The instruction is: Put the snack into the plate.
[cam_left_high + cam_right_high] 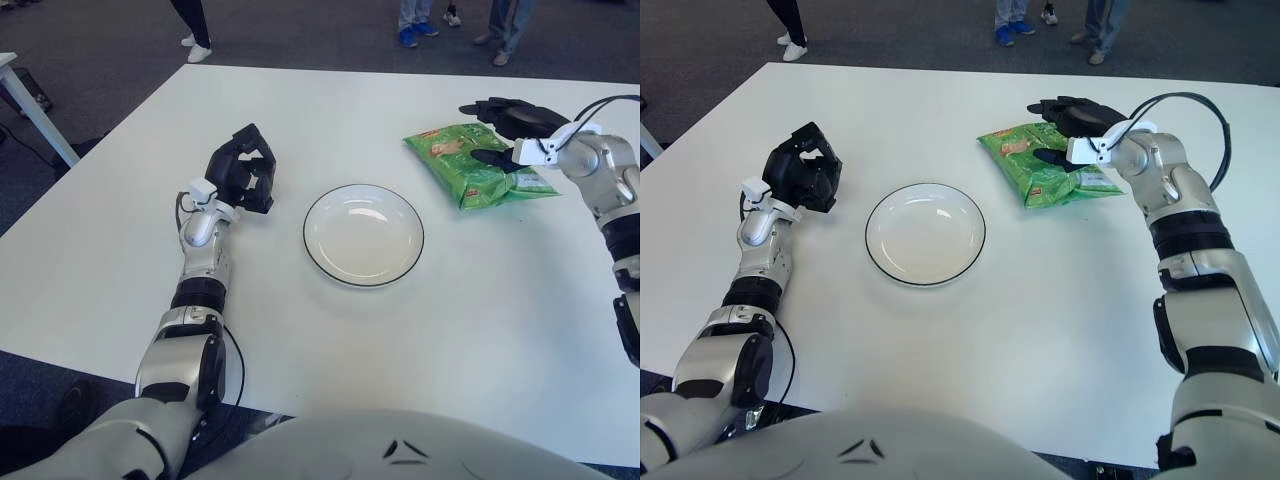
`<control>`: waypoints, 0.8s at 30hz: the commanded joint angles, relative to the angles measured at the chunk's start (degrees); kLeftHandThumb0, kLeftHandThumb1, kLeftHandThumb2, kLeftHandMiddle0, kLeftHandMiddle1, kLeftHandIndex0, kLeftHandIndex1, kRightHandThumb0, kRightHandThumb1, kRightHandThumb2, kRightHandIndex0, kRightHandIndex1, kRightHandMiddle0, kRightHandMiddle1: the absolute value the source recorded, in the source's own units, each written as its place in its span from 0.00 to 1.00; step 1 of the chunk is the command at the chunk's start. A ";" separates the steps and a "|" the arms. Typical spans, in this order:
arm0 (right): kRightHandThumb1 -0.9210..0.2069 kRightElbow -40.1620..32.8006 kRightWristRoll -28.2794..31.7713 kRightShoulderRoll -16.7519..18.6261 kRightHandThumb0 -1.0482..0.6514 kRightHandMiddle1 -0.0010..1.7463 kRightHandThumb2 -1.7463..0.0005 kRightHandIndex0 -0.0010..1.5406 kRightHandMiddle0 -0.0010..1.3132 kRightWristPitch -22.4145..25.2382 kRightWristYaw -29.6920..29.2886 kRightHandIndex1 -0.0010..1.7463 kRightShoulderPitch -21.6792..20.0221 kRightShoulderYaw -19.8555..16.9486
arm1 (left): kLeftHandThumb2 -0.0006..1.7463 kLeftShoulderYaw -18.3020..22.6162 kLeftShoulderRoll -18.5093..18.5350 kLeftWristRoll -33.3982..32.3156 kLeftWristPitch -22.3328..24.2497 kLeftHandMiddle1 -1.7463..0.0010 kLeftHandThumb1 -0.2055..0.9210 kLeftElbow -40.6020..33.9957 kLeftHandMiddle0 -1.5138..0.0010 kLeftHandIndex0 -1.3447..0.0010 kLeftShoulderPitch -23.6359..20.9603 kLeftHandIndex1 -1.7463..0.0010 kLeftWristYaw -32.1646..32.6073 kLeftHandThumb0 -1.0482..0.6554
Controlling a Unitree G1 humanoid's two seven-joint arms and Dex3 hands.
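The right hand (pixel 1072 122) covers the snack bag's (pixel 1035 170) far right corner; bystanders' legs (pixel 415 22) are cropped above.

Snack (pixel 474 165): green crinkled bag, lying flat on white table, right of plate, well apart.
Plate (pixel 363 235): round, white, dark rim, empty, upright, mid-table.

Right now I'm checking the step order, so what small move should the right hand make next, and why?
Probably lower the open right hand onto the green snack bag. Its fingers are spread at the bag's far right end without gripping it, and the bag lies flat on the table to the right of the empty plate. The left hand shows left of the plate, away from the bag.
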 commanded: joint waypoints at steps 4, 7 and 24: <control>0.00 5.04 -2.17 0.03 0.00 0.05 0.48 0.00 0.00 -1.68 2.65 0.00 -2.89 3.14 | 0.86 0.49 -2.73 -1.23 -1.16 0.00 0.33 4.41 0.10 0.45 6.17 0.00 0.12 0.30; 0.00 7.58 -2.67 1.32 0.00 0.04 0.48 0.00 0.00 -1.14 3.70 0.00 -3.75 4.56 | 0.86 0.53 -2.74 -1.41 -1.34 0.00 0.33 4.50 0.10 0.45 6.15 0.00 -0.30 0.30; 0.00 18.18 -3.49 7.39 0.00 0.03 0.48 0.00 0.00 2.88 4.85 0.00 -4.05 9.61 | 0.87 0.77 -3.53 -1.31 -3.13 0.00 0.32 4.63 0.10 0.44 6.27 0.00 -0.25 0.29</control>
